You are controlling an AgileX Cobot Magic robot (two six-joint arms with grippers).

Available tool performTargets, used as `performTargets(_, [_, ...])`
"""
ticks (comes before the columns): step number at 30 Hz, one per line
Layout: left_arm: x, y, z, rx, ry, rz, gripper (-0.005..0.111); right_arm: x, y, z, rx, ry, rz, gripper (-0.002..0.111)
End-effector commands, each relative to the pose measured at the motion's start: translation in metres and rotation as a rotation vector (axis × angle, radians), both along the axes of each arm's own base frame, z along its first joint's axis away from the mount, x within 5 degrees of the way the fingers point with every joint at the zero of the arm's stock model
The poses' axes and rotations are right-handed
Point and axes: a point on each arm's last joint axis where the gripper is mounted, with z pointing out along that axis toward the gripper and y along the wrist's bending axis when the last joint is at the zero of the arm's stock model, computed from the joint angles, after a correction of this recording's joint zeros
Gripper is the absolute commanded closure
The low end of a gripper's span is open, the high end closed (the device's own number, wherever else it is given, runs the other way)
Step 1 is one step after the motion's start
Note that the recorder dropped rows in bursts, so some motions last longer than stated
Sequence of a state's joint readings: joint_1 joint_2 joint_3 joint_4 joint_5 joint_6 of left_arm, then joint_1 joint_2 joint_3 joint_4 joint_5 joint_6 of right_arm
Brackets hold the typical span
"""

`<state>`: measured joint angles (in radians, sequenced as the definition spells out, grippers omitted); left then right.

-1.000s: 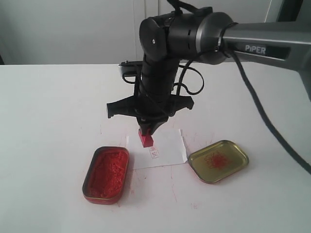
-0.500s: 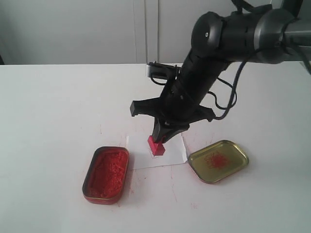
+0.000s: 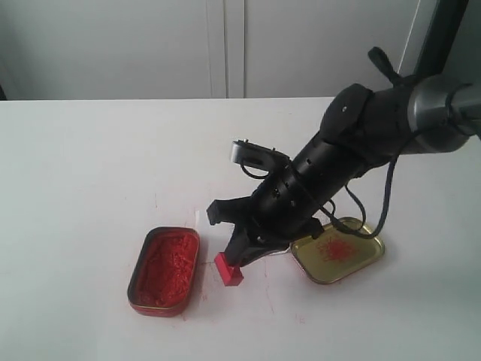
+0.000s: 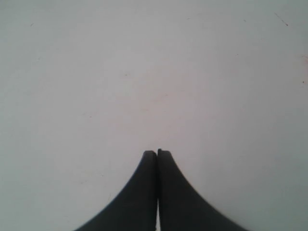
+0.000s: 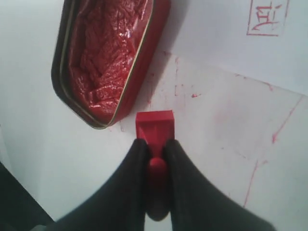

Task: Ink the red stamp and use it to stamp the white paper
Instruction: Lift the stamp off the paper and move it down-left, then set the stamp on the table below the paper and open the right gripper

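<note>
Low down, red stamp [image 5: 154, 125] pinched in right gripper [image 5: 154, 144]

Smooth plastic red stamp [image 5: 154, 126], metal tin [image 5: 144, 72]

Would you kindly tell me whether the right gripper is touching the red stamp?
Touching. The right wrist view shows the right gripper clamping the red stamp by its handle, one finger pressed on each side.
</note>
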<state>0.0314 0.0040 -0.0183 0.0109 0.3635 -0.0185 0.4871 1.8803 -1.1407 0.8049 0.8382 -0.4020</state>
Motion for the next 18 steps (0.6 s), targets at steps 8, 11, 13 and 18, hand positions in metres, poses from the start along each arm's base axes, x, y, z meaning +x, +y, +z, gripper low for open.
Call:
performTargets(8, [0.0, -0.001, -0.002, -0.006, 0.003, -0.007, 0.107, -0.002, -0.006, -0.017, 0.04, -0.049, -0.109, 0.108])
performTargets(11, [0.0, -0.001, -0.002, -0.006, 0.003, -0.007, 0.107, -0.002, -0.005, -0.025, 0.056, -0.009, -0.146, 0.108])
performTargets(13, [0.0, -0.001, -0.002, -0.006, 0.003, -0.007, 0.107, -0.002, -0.004, -0.032, 0.052, 0.016, -0.148, 0.108])
performTargets(18, [0.0, -0.001, -0.002, -0.006, 0.003, -0.007, 0.107, -0.001, -0.004, -0.034, 0.044, 0.007, -0.154, 0.108])
